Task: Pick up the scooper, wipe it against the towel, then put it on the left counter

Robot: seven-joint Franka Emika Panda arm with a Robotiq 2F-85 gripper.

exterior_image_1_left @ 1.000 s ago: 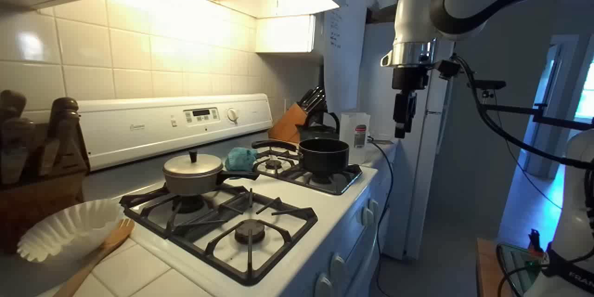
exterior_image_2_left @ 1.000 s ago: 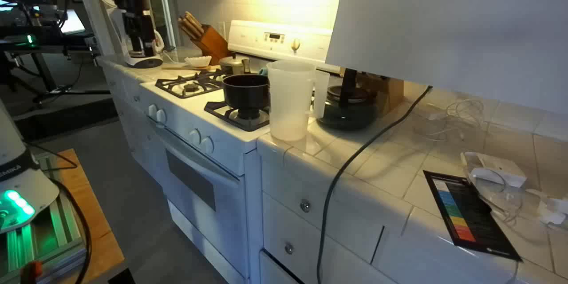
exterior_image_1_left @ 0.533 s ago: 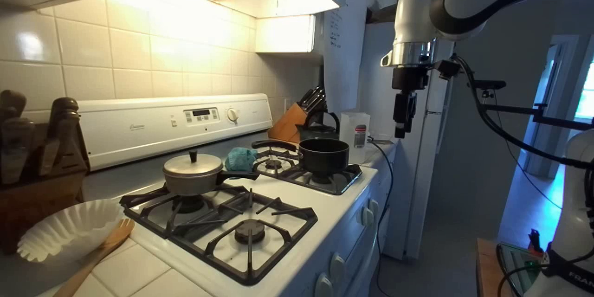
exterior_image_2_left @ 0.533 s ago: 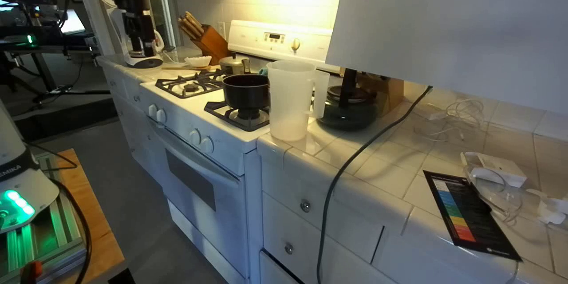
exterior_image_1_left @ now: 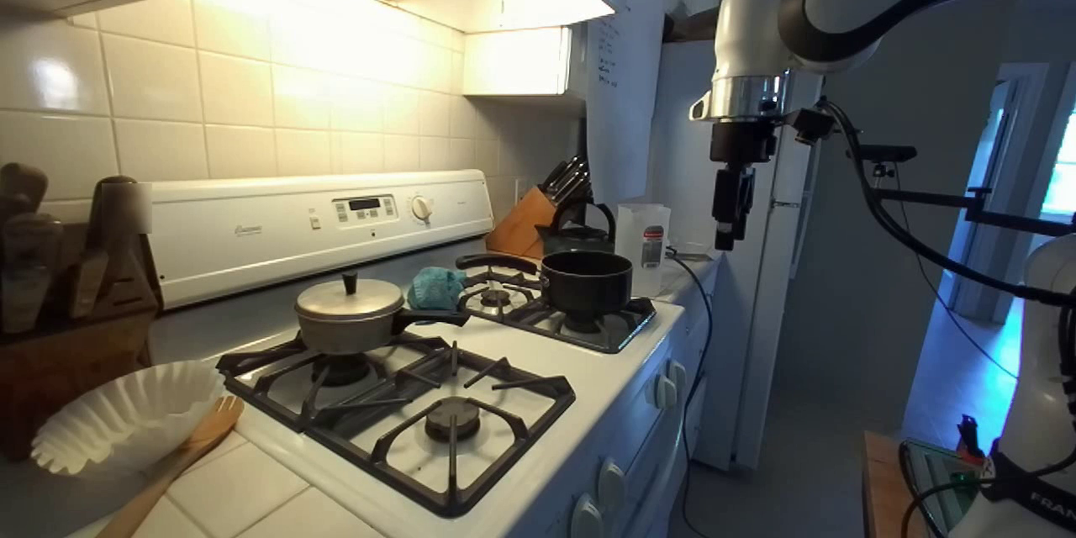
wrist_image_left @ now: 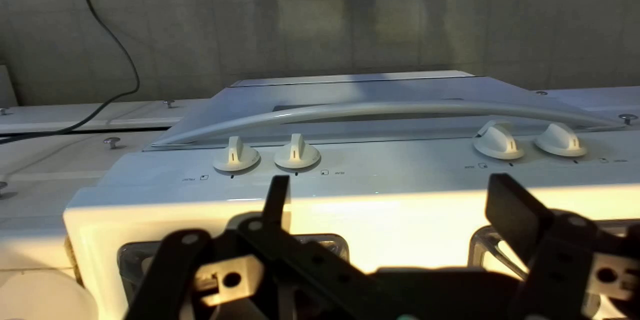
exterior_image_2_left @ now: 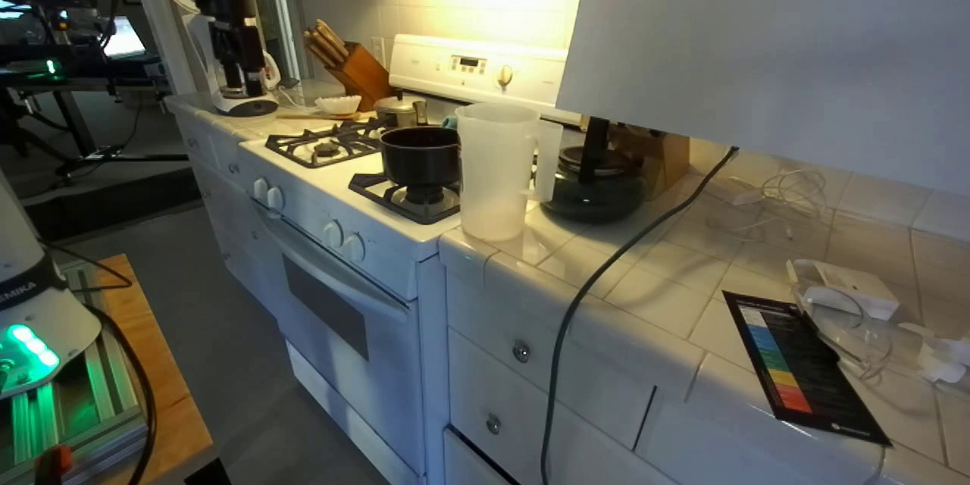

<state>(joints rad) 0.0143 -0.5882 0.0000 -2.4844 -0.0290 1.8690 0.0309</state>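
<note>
No movement over the last second around the white stove (exterior_image_1_left: 546,357), none in the robot arm (exterior_image_1_left: 748,34); with the end effector (wrist_image_left: 387,185) spread wide and gripping nothing, likely no pick-up begun. Over to the lidded pan (exterior_image_1_left: 349,321) and, just beside it near the stove's back, the towel (exterior_image_1_left: 435,288): teal, crumpled, soft-looking. As for the scooper: can't make it out, or place it, in any view.
</note>
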